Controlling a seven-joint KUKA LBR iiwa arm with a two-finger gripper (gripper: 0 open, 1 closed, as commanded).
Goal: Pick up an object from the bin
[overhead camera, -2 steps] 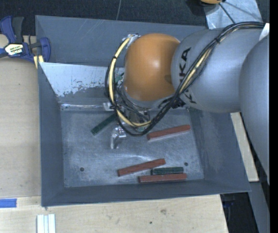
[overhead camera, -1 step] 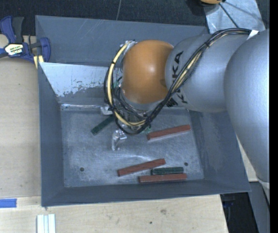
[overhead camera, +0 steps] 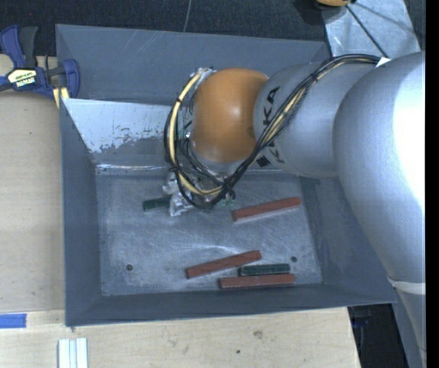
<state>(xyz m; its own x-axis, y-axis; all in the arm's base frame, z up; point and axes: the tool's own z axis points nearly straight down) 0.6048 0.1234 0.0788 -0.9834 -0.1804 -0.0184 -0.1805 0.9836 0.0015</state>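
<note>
1 small dark bar (overhead camera: pixel 156 203) just left of gripper (overhead camera: pixel 178 202).

Grey bin (overhead camera: pixel 81 228); reddish-brown sticks (overhead camera: pixel 265 209); dark green stick (overhead camera: pixel 264 269); orange wrist cover (overhead camera: pixel 223 117).

Gripper at the far middle of the bin, sticks to its right and toward the near edge.

The gripper (overhead camera: pixel 178 200) is low over the floor of the bin (overhead camera: pixel 81 244), toward the far edge and about midway between the left and right edges. Just beside it on the left lies a small piece (overhead camera: pixel 156 203). To its right the far stick (overhead camera: pixel 265 209) lies roughly along the far edge, its left end near the gripper. Well apart from these, toward the near edge and right of the middle, three things lie close together. They are the slanted stick (overhead camera: pixel 223 264), the short bar (overhead camera: pixel 264 269) just beside its right end, and the near stick (overhead camera: pixel 256 281) directly before the short bar.
</note>
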